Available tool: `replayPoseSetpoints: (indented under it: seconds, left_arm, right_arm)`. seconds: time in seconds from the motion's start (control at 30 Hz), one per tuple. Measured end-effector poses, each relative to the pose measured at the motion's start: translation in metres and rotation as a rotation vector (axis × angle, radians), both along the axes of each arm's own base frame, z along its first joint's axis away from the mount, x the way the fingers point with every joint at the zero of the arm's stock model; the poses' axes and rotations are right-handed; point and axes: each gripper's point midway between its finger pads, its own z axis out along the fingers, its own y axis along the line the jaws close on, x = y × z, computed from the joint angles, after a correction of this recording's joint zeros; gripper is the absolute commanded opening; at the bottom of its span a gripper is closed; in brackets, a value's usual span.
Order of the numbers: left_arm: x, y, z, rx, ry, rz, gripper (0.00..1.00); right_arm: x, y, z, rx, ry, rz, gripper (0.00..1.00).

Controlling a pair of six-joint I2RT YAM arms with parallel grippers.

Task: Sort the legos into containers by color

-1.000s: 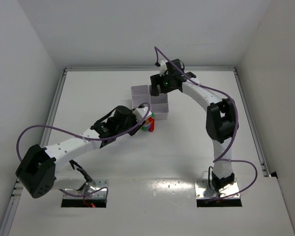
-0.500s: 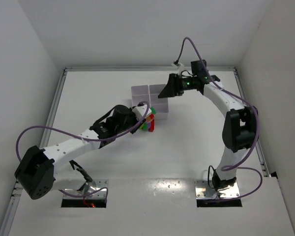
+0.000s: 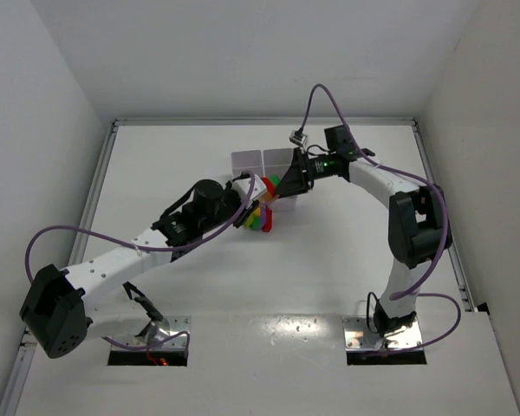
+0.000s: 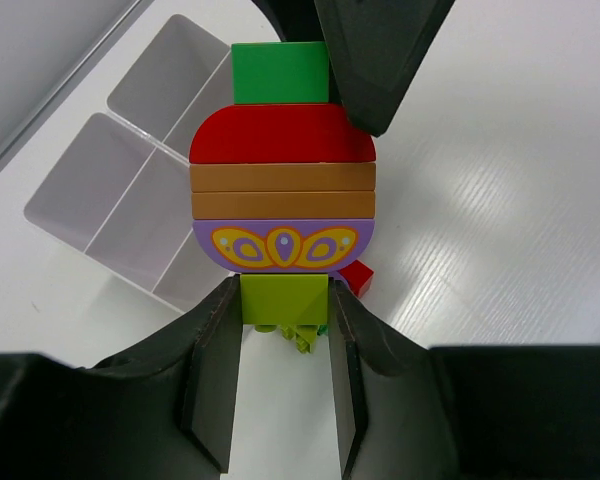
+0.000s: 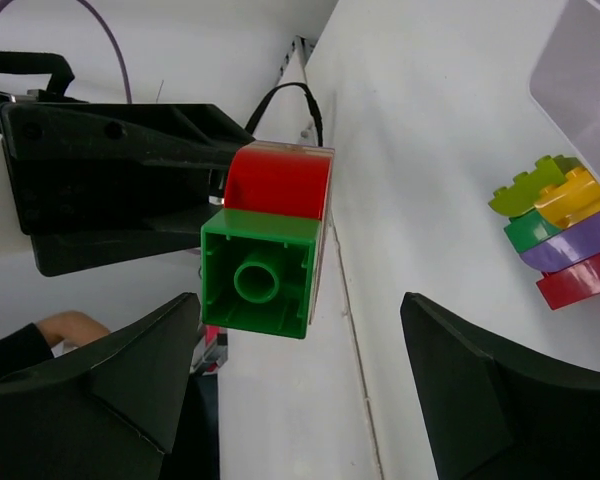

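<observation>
My left gripper (image 4: 283, 305) is shut on the lime brick (image 4: 285, 292) at the base of a lego stack (image 3: 265, 189), held in the air. Above the lime brick come a purple patterned piece (image 4: 284, 246), two tan bricks (image 4: 283, 190), a red one (image 4: 283, 135) and a green one (image 4: 280, 72). My right gripper (image 5: 302, 310) stands open with a finger on each side of the green brick (image 5: 260, 275). Its left finger is close to the brick. The white compartment tray (image 3: 247, 161) lies just behind the stack.
A second cluster of legos (image 5: 565, 235), lime, yellow, green, purple and red, lies on the table beside the tray's corner (image 5: 590, 60). It also shows under the held stack (image 3: 261, 223). A small red brick (image 4: 357, 278) rests on the table below.
The right gripper swung out to the right from over the tray, then came back up to the stack's green end, jaws a little wider. The left gripper lifted the stack slightly toward it.
</observation>
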Motion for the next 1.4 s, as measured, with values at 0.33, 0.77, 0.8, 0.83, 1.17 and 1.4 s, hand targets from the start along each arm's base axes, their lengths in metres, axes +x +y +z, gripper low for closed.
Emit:
replayPoseSetpoints:
  seconds: [0.33,0.77,0.8,0.83,1.17,1.4]
  left_arm:
    - [-0.002,-0.002,0.0,-0.002,0.002,-0.009,0.0]
    - [-0.001,-0.002,0.001,-0.001,-0.015,-0.009,0.0]
    - [-0.001,-0.002,0.002,-0.005,-0.019,-0.009,0.0]
    - [-0.002,-0.001,0.003,-0.009,-0.025,-0.009,0.0]
    - [-0.019,0.014,-0.024,0.04,0.041,-0.003,0.0]
    - [-0.011,0.025,-0.026,0.015,0.073,0.032,0.0]
  right_arm:
    - [0.006,0.004,0.014,0.04,-0.014,0.005,0.55]
    - [0.017,0.003,0.025,0.053,-0.034,-0.017,0.01]
    - [0.018,0.003,0.025,0.054,-0.032,-0.019,0.0]
    - [0.018,0.002,0.026,0.055,-0.03,-0.02,0.0]
    - [0.107,-0.038,0.034,0.041,-0.155,-0.199,0.0]
    - [0.097,-0.022,0.019,0.036,-0.12,-0.159,0.0]
